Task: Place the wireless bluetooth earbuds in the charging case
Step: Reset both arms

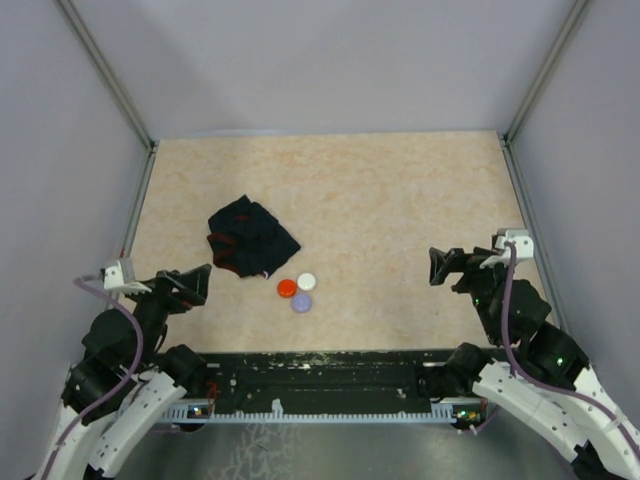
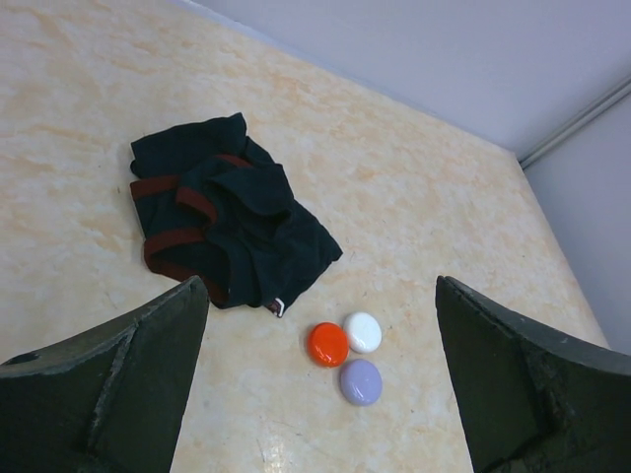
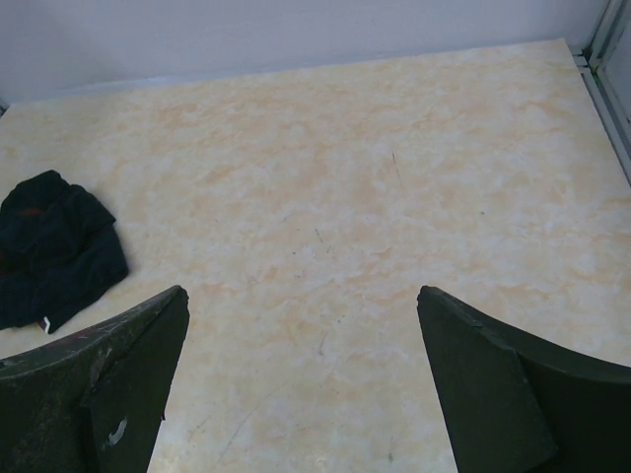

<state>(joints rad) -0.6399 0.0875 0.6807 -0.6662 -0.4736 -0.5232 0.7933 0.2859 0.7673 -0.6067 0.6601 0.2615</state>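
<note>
Charging cases [image 2: 363, 332] — three: red, white, lavender — cluster beside one dark cloth [image 1: 251, 238]; left claw [image 1: 203, 283], right claw [image 1: 436, 268] both apart.

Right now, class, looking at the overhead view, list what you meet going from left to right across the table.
Left hand → dark crumpled cloth → red disc → white disc → right hand. The lavender disc overlaps red and white, so it is left out.

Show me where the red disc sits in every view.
Top external: the red disc lies near the centre, just below-right of the dark cloth.
Left wrist: low centre, red disc below-right of the cloth.
Right wrist: not in it.
Shared landmark: the dark cloth, seen in all three.
</note>
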